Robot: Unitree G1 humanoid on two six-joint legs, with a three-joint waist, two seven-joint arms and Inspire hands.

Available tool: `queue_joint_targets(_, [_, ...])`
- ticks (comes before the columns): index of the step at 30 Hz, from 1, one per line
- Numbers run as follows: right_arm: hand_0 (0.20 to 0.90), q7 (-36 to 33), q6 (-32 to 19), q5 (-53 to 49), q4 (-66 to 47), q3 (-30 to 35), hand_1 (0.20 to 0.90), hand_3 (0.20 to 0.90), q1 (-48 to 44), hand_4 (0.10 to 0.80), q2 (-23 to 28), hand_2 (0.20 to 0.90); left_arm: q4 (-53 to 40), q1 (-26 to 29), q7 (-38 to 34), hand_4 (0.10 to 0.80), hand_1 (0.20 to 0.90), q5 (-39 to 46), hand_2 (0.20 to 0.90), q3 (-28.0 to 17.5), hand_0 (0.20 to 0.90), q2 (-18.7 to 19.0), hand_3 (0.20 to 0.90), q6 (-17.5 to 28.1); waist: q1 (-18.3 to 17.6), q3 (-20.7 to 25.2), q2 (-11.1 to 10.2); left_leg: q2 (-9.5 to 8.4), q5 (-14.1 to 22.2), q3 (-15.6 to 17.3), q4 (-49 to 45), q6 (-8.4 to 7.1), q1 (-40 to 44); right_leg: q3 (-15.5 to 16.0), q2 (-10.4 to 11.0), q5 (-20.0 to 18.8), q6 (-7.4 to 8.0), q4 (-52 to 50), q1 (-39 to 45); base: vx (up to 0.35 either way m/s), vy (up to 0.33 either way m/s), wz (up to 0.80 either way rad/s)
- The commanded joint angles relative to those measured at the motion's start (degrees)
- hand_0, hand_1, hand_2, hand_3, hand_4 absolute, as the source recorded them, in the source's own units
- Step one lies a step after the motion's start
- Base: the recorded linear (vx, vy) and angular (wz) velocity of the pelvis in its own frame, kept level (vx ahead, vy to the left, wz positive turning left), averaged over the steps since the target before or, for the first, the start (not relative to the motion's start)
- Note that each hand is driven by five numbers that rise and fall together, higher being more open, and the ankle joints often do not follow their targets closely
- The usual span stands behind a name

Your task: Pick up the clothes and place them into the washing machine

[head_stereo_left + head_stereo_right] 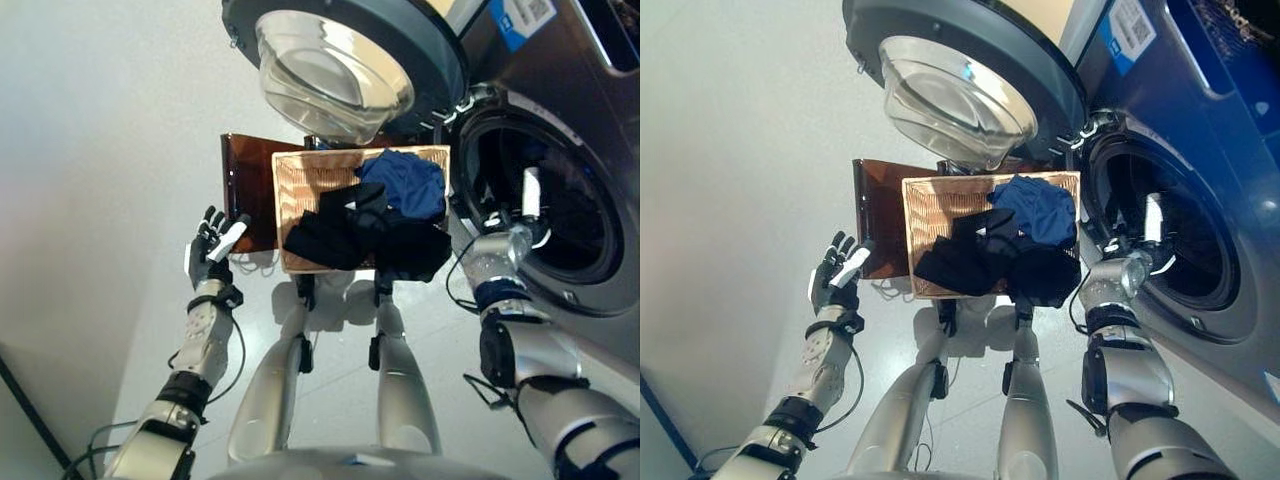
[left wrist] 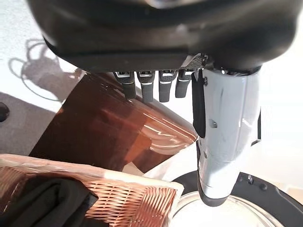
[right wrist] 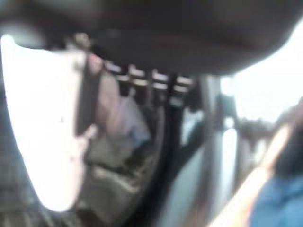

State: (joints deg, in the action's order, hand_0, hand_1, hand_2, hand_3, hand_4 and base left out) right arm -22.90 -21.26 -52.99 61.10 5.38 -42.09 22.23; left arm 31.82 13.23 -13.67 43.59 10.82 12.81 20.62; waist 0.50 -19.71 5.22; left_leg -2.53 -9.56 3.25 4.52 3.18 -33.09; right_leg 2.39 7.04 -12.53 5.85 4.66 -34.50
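Laundry area, home or test room; cannot tell which. Front-loading washing machine [image 1: 560, 200] at right of frame, round glass door [image 1: 335, 70] swung open at top centre. Wicker basket [image 1: 300, 190] of dark and blue clothes [image 1: 375, 225] at centre. Plain pale floor [image 1: 90, 150].

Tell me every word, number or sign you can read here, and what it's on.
Blue-and-white label on the washing machine: print too small to read.
Faint lettering on its top panel: too blurred to read.
Nothing else bears text.
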Motion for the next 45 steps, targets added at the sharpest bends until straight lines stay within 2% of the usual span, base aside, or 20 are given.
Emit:
queue_joint_targets(1, [0.9, -2.83, 0.81, 19.83, -6.74, -5.57, 0.9, 0.9, 1.48, 0.8, 6.21, 0.9, -4.39, -0.98, -0.33, 0.8, 0.9, -2.78, 0.9, -4.95, 0.9, 1.8, 0.9, 5.78, 0.9, 2.35, -0.86, -1.11, 5.8, 1.41, -1.04, -5.14, 3.3, 1.17, -0.02, 1.17, 1.16, -0.29, 1.97, -0.04, -0.013, 0.02])
queue_joint_targets(3, [0.9, -5.01, 3.38, 32.67, -11.8, -9.25, 0.9, 0.9, 3.64, 0.8, 6.98, 0.9, -4.33, -0.63, -0.79, 0.8, 0.9, -4.41, 0.9, -6.43, 0.9, 1.79, 0.9, 6.27, 0.55, 2.04, -1.23, -0.97, 5.59, 1.46, -1.28, -5.12, 2.8, 1.23, -0.03, 1.06, 1.2, -0.54, 1.47, -0.039, -0.005, 0.02])
queue_joint_targets(5, [0.9, -5.92, 4.49, 36.56, -12.06, -10.31, 0.9, 0.9, 3.98, 0.8, 6.94, 0.9, -4.18, -0.33, -1.17, 0.8, 0.9, -4.92, 0.9, -6.64, 0.9, 1.65, 0.9, 6.31, 0.55, 2.02, -1.36, -0.96, 5.54, 1.45, -1.37, -5.12, 2.72, 1.28, -0.05, 1.09, 1.16, -0.71, 1.37, -0.018, -0.004, 0.02])
queue_joint_targets(6, [0.9, -6.86, 7.62, 45.19, -12.7, -13.65, 0.9, 0.9, 3.69, 0.8, 7.14, 0.9, -4.15, -0.07, -1.48, 0.8, 0.9, -5.55, 0.9, -6.9, 0.9, 1.46, 0.9, 6.38, 0.53, 1.74, -1.65, -0.8, 5.59, 1.46, -1.38, -5.17, 3.11, 1.4, -0.14, 1.15, 1.14, -0.77, 1.75, 0.0, 0.0, 0.0])
queue_joint_targets(7, [0.9, -6.89, 7.65, 45.22, -12.72, -13.67, 0.9, 0.9, 3.65, 0.8, 7.12, 0.9, -4.15, -0.05, -1.48, 0.8, 0.9, -5.56, 0.9, -6.95, 0.9, 1.46, 0.9, 6.37, 0.46, 1.88, -1.7, -0.87, 5.42, 1.46, -1.36, -5.14, 2.86, 1.4, -0.08, 1.02, 1.14, -0.72, 1.54, 0.0, 0.0, 0.0])
queue_joint_targets(10, [0.9, -7.98, 11.71, 56.46, -9.97, -18.84, 0.9, 0.9, 2.63, 0.8, 5.74, 0.9, -2.47, 0.77, -1.85, 0.8, 0.9, -6.12, 0.9, -6.75, 0.9, 0.74, 0.9, 6.57, 0.53, 2.43, -2.49, -0.71, 5.44, 1.29, -1.53, -5.03, 3.16, 1.62, -0.16, 1.0, 1.11, -0.88, 1.93, 0.0, 0.0, 0.0])
queue_joint_targets(15, [0.9, -8.2, 13.79, 63.5, -7.89, -22.68, 0.9, 0.9, 1.67, 0.8, 4.15, 0.9, -0.95, 1.51, -2.57, 0.8, 0.9, -7.23, 0.9, -6.42, 0.9, 0.58, 0.9, 6.27, 0.65, 2.69, -2.88, -0.62, 5.56, 1.2, -1.59, -5.02, 3.87, 1.6, -0.17, 1.13, 1.09, -1.02, 2.59, 0.0, 0.0, 0.0])
queue_joint_targets(17, [0.9, -7.64, 15.46, 70.54, -5.74, -27.8, 0.9, 0.9, 0.52, 0.8, 2.8, 0.9, 2.26, 2.73, -3.05, 0.8, 0.9, -8.86, 0.9, -5.67, 0.9, 0.29, 0.9, 6.13, 0.83, 2.99, -3.23, -0.49, 5.67, 1.21, -1.56, -5.15, 4.98, 1.86, -0.23, 1.27, 1.03, -1.0, 3.81, 0.0, 0.0, 0.0])
queue_joint_targets(20, [0.9, -7.51, 16.79, 75.94, -4.58, -31.4, 0.9, 0.9, -0.31, 0.8, 1.69, 0.9, 4.36, 3.43, -3.38, 0.8, 0.9, -9.54, 0.9, -5.11, 0.9, 0.11, 0.9, 5.99, 0.97, 3.46, -3.81, -0.14, 5.91, 1.03, -1.55, -5.2, 6.4, 2.02, -0.37, 1.28, 0.95, -0.65, 5.36, 0.0, 0.0, 0.0])
queue_joint_targets(25, [0.9, -7.39, 19.18, 81.01, 1.01, -35.22, 0.9, 0.9, -2.96, 0.8, -0.73, 0.9, 3.99, 4.15, -3.75, 0.8, 0.9, -9.9, 0.9, -3.94, 0.9, 0.65, 0.9, 5.87, 1.72, 3.37, -4.09, -0.26, 6.44, 0.3, -3.23, -5.1, 6.24, 2.32, -0.42, 1.57, 0.82, -0.68, 6.17, -0.004, -0.019, 0.06])
queue_joint_targets(33, [0.9, -8.37, 20.83, 80.4, 2.76, -34.95, 0.9, 0.9, -6.46, 0.8, -2.01, 0.9, -0.45, 4.03, -4.74, 0.8, 0.9, -9.5, 0.9, -3.6, 0.9, 0.86, 0.9, 5.87, 2.64, 2.46, -3.22, -0.21, 5.21, 0.38, -1.6, -5.41, 5.64, 2.4, -0.55, 1.24, 0.78, -0.09, 5.23, -0.003, -0.001, 0.02])
queue_joint_targets(45, [0.9, -12.6, 23.03, 79.78, 2.16, -31.87, 0.9, 0.9, -10.14, 0.8, -0.81, 0.9, -5.13, 2.61, -5.25, 0.8, 0.9, -10.52, 0.9, -4.19, 0.9, 1.53, 0.9, 5.77, 3.6, 0.84, -1.95, -0.58, 4.48, 0.4, -1.11, -5.47, 3.15, 2.6, -0.37, 0.76, 0.95, -0.06, 2.45, 0.0, 0.0, 0.0])
